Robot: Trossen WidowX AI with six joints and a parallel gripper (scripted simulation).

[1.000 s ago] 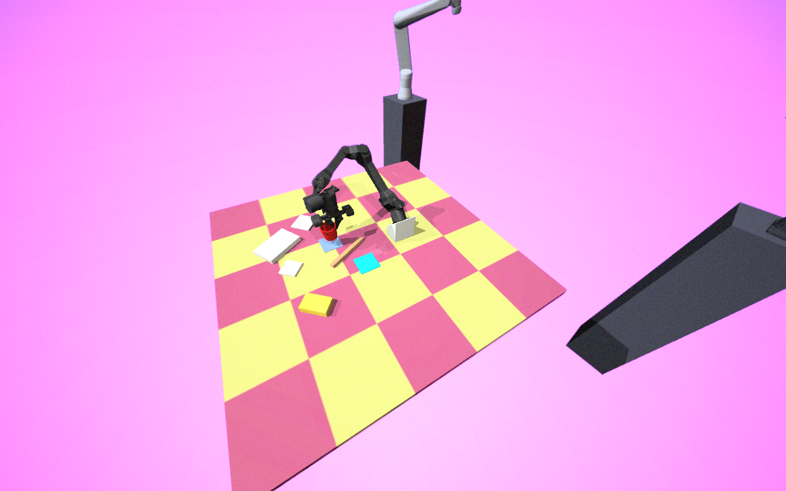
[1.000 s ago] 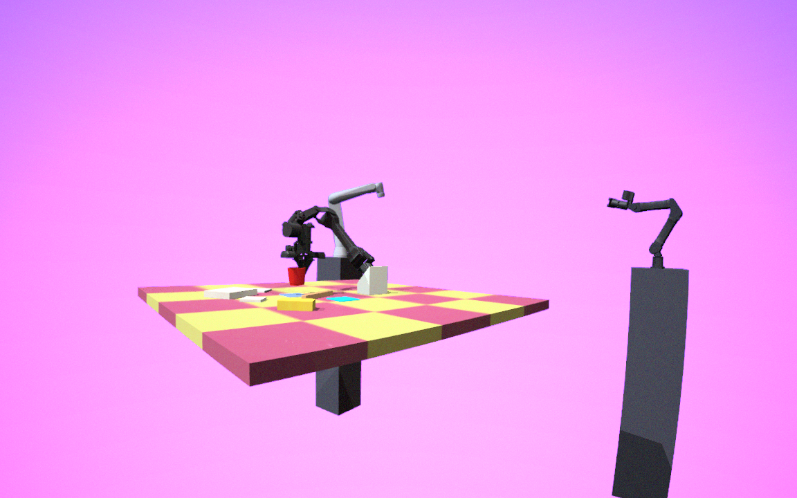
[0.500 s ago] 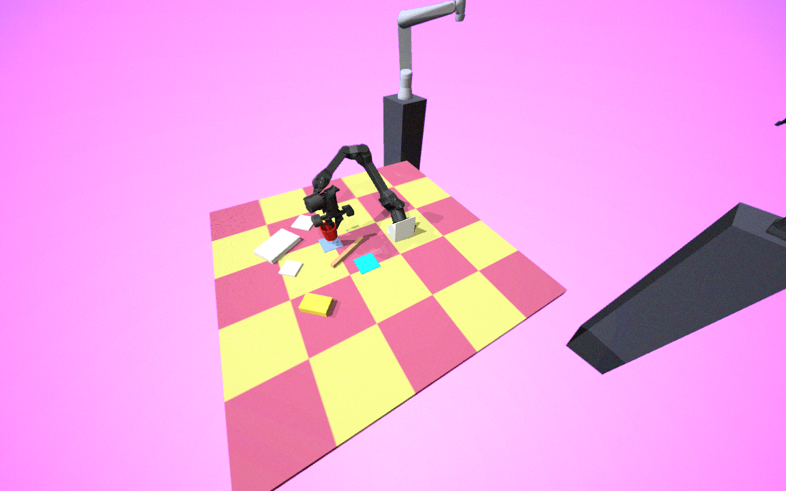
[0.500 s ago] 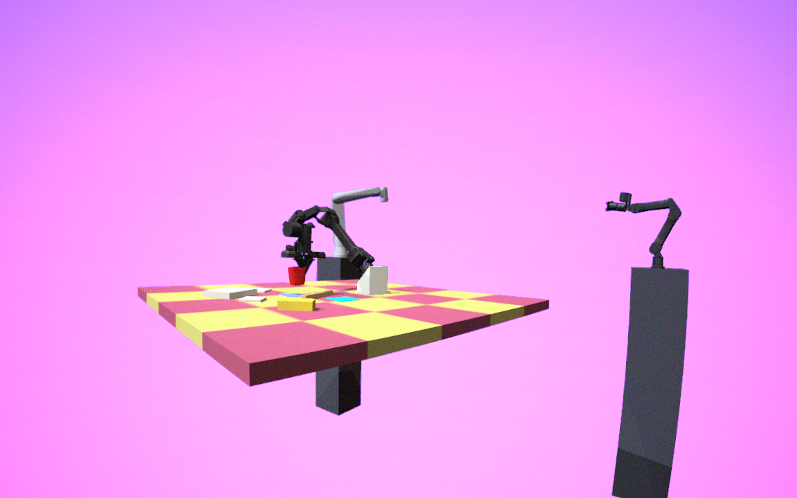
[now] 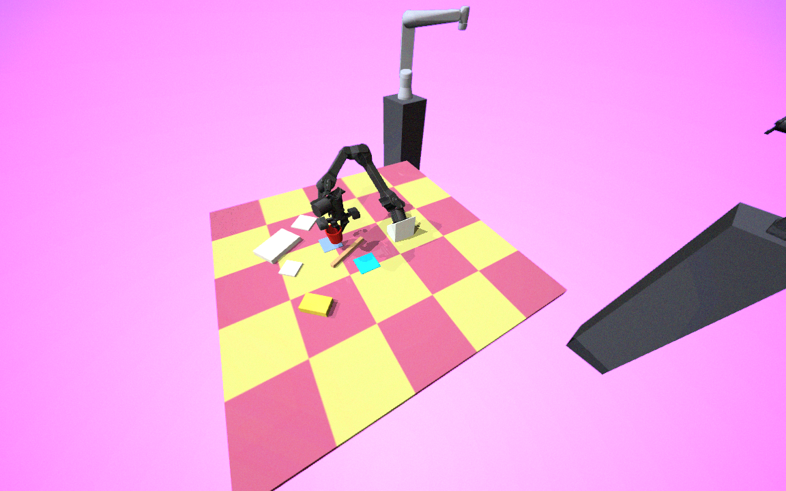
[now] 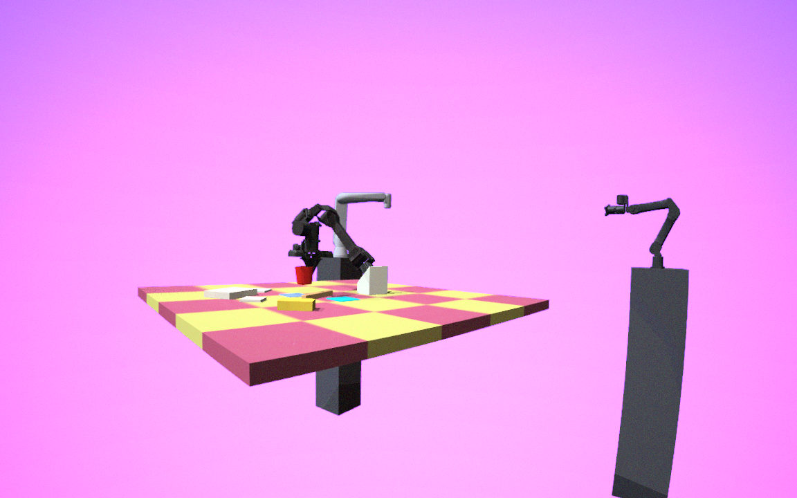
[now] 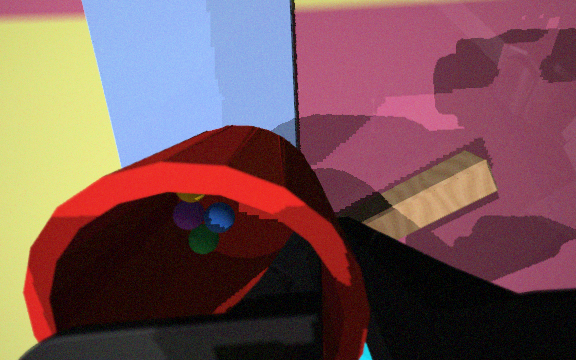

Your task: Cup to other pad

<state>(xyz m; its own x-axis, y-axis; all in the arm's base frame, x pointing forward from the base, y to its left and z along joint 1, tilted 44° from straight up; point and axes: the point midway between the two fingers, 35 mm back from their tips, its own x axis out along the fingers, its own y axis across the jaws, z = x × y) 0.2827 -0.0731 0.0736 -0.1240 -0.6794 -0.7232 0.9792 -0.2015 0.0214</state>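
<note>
My gripper (image 5: 341, 228) (image 6: 310, 265) (image 7: 324, 232) is shut on the wall of the red cup (image 5: 334, 236) (image 6: 304, 275) (image 7: 248, 142), one finger inside and one outside. The cup hangs above the table, near the light blue pad (image 5: 325, 246) (image 6: 290, 295) (image 7: 168, 75). In the wrist view its mouth faces the camera. Inside are a purple marble (image 7: 187, 215), a blue marble (image 7: 219, 217), a green marble (image 7: 203, 240) and a partly hidden yellow marble (image 7: 190, 198). The cyan pad (image 5: 366, 263) (image 6: 342, 299) lies beyond the wooden bar.
The wooden bar (image 5: 346, 252) (image 6: 321, 294) (image 7: 450, 192) lies between the pads. A white block (image 5: 403, 229) (image 6: 378, 280) stands by the arm's base. A white slab (image 5: 278, 245) (image 6: 227, 292), two white tiles (image 5: 290, 268) (image 5: 303, 221) and a yellow block (image 5: 315, 303) (image 6: 296, 303) lie around.
</note>
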